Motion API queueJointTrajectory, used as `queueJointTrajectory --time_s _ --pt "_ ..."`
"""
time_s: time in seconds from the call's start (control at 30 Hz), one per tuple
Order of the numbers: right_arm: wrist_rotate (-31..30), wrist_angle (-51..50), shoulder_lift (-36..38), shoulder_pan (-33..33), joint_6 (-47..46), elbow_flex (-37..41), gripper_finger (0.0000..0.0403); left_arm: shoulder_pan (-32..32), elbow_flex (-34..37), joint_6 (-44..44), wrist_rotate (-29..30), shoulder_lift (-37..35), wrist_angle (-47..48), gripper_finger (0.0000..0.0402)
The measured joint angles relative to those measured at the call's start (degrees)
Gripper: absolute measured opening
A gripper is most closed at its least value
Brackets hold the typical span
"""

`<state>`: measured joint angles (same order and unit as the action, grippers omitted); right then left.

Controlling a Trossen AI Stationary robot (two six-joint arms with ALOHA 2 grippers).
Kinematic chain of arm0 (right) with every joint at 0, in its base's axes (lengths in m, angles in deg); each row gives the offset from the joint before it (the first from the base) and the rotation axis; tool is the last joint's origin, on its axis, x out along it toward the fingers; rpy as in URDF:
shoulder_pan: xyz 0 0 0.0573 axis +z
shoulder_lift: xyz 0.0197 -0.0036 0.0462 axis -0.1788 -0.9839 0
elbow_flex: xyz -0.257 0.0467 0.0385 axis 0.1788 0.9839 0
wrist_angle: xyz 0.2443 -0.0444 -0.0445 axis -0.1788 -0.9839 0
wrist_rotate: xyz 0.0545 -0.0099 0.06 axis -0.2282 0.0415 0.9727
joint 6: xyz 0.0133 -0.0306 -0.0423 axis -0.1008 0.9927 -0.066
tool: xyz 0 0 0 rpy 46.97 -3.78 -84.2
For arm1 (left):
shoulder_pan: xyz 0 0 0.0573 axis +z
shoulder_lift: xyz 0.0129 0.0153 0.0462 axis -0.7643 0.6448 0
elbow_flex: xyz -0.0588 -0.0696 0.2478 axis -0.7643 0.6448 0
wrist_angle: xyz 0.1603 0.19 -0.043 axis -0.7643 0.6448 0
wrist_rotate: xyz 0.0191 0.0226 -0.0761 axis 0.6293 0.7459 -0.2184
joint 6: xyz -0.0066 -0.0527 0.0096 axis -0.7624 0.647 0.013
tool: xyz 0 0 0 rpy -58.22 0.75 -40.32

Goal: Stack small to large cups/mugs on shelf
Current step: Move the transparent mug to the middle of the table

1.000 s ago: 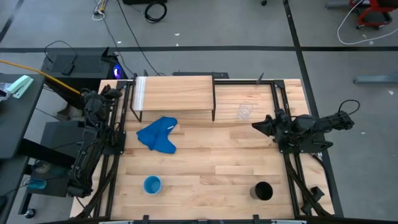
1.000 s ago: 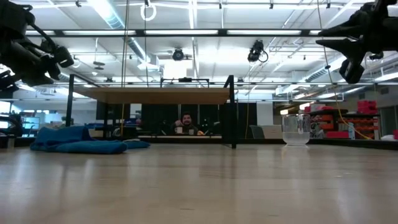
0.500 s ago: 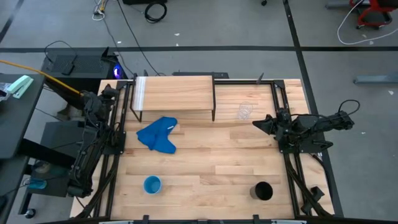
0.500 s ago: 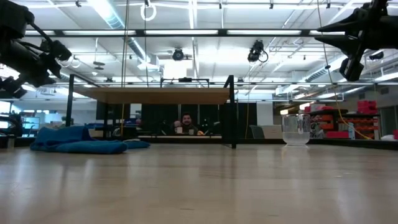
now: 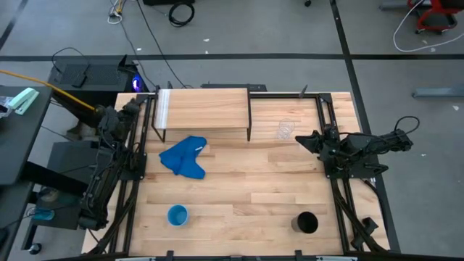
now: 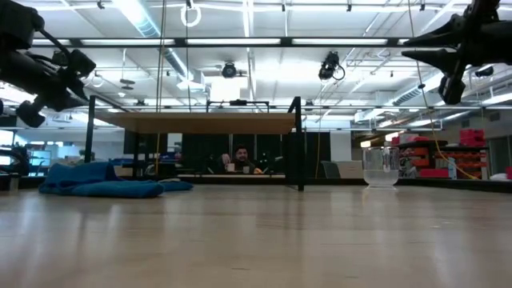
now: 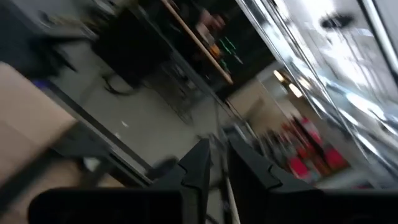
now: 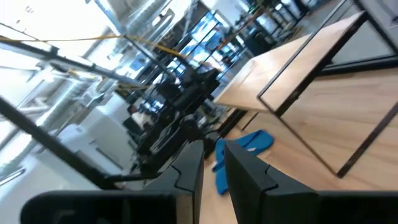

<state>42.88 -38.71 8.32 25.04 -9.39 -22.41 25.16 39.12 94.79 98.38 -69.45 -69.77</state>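
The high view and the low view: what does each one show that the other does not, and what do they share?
Only the high view shows the light blue cup and the black cup, both near the table's front edge, and the top of the shelf, with nothing on it. Only the low view shows a person in the room behind the shelf. Both show the clear cup standing on the table to the right of the shelf, the blue cloth, and both arms raised above the table, left end effector and right end effector holding nothing.

Shelf (image 5: 203,107) at the back, clear cup (image 5: 285,130) to its right, cloth (image 5: 183,156) before it — two cups (image 5: 177,214) (image 5: 307,222) along the front edge.
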Motion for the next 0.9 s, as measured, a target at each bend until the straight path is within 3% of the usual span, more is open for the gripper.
queueJointTrajectory --time_s 0.17,0.33,0.57,0.7,0.9 --pt "-1.16 2.06 -0.01 0.0 0.78 -0.01 0.0071 -0.42 0.0 -0.05 -12.03 0.0 -8.45 0.0064" --pt "-1.16 2.29 -0.01 0.0 4.03 -2.68 0.0071 -2.15 0.0 -0.06 -19.16 0.0 -22.2 0.0072" --pt "-1.54 1.41 -0.01 0.0 10.67 -9.29 0.0071 -4.17 -0.07 3.43 -20.37 0.0 -39.6 0.0066" --pt "-4.93 0.29 -0.05 0.0 13.06 -13.09 0.0071 -4.28 -0.21 7.17 -20.32 0.0 -47.87 0.0058" --pt "-10.72 0.17 -0.08 0.0 17.81 -17.81 0.0071 -4.26 -5.52 6.81 -19.93 0.02 -49.33 0.0053"
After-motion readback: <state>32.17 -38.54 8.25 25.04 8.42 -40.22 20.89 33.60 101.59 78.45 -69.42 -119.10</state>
